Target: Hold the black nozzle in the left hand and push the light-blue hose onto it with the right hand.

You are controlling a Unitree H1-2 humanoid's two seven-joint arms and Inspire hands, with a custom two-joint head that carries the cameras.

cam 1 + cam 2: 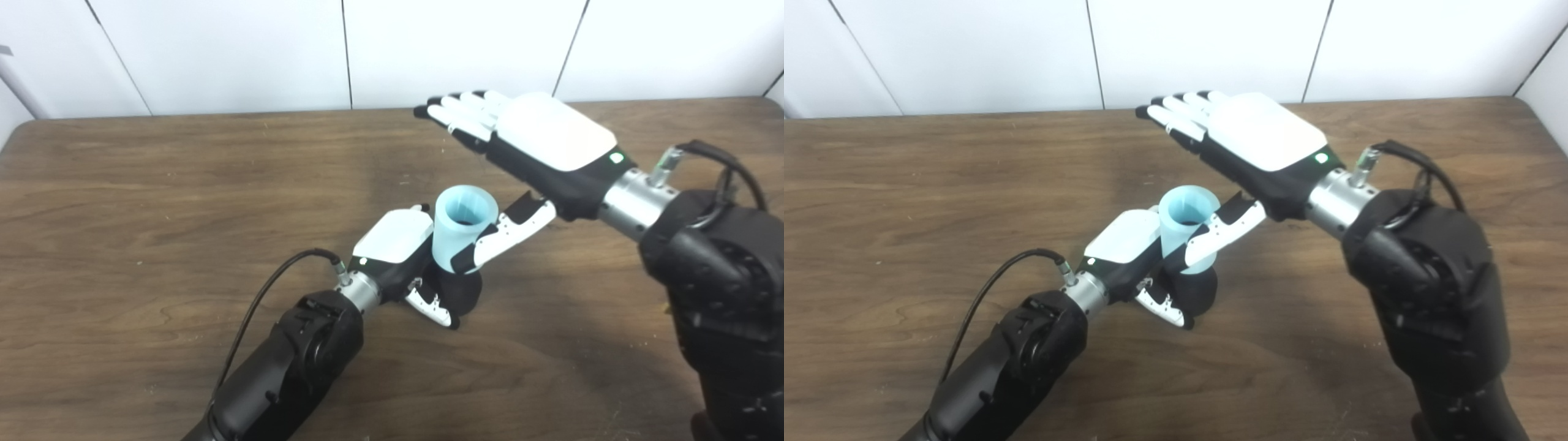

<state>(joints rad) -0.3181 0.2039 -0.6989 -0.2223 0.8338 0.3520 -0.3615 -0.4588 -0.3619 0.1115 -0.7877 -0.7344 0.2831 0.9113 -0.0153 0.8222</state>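
- Now my left hand (401, 257) grips the upright black nozzle (462, 291), hose (462, 226) apparently seated on it.
- My right hand (539, 141) hovers spread, up and right of the hose, thumb alongside.

The left hand (401, 257) hides most of its own fingers behind the light-blue hose (462, 229); the black nozzle (462, 291) shows only below that hose.
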